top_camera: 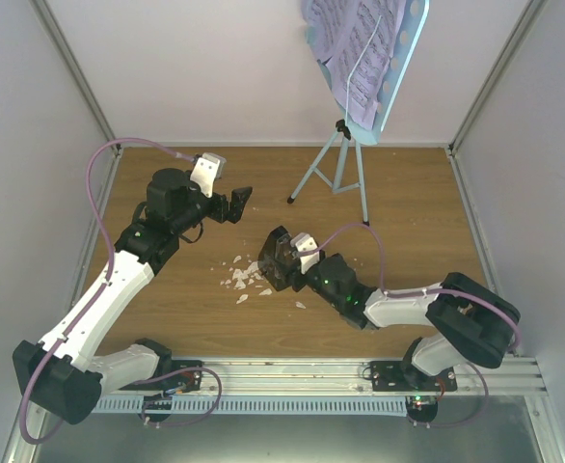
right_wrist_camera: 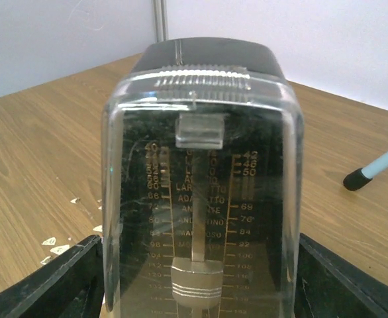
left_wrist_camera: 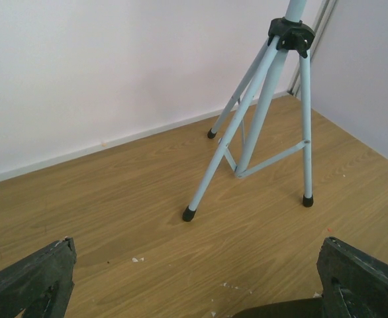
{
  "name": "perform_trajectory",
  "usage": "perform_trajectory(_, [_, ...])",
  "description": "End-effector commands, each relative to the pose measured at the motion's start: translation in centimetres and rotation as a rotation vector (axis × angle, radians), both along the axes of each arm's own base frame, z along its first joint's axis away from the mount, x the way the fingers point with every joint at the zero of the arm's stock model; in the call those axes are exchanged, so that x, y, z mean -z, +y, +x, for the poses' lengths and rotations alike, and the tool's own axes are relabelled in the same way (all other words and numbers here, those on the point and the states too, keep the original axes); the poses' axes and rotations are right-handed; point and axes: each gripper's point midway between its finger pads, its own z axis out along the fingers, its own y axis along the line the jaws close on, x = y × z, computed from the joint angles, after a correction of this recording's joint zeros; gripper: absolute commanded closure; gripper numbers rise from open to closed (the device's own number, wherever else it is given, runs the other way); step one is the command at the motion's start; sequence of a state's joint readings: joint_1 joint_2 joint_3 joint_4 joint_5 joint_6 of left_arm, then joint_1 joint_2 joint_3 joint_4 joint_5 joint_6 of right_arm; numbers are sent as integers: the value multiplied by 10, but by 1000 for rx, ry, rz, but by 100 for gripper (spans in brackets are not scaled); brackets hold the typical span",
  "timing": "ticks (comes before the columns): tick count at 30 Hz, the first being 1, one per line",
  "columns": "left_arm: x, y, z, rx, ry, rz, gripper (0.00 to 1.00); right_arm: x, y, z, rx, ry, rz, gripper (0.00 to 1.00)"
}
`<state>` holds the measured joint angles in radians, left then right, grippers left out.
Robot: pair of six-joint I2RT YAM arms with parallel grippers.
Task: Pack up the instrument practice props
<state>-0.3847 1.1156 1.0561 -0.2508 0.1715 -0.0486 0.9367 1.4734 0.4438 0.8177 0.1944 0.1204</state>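
The light blue music stand (top_camera: 340, 164) stands on its tripod at the back of the wooden floor, and its legs (left_wrist_camera: 263, 112) fill the left wrist view. Lilac sheet-music pages (top_camera: 345, 48) lie on its hole-dotted desk (top_camera: 410, 39). The black metronome (right_wrist_camera: 200, 172) with its clear cover lies between the fingers of my right gripper (right_wrist_camera: 200, 278), which are opening around it; from above it shows as a dark block (top_camera: 275, 256) at mid-floor. My left gripper (top_camera: 236, 201) hovers open and empty left of the stand, its fingertips (left_wrist_camera: 48, 265) wide apart.
Small white crumbs (top_camera: 244, 275) are scattered on the floor beside the metronome. White walls enclose the floor on three sides. A metal rail (top_camera: 302, 371) with both arm bases runs along the near edge.
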Motion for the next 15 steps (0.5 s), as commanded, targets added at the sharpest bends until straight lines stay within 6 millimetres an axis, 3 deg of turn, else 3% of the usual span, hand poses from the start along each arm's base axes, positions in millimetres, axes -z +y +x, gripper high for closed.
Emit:
perform_trajectory(1, [-9, 0, 3, 2, -45, -12, 1, -3, 4, 4, -5, -13, -13, 25])
perform_trajectory(5, [-8, 0, 3, 2, -42, -11, 1, -6, 3, 5, 1, -20, -11, 17])
perform_trajectory(9, [-9, 1, 3, -4, -44, -10, 1, -11, -2, 5, 11, -39, -10, 1])
perform_trajectory(15, [-10, 4, 4, -16, -53, -9, 1, -27, -22, -6, 21, -89, -39, 1])
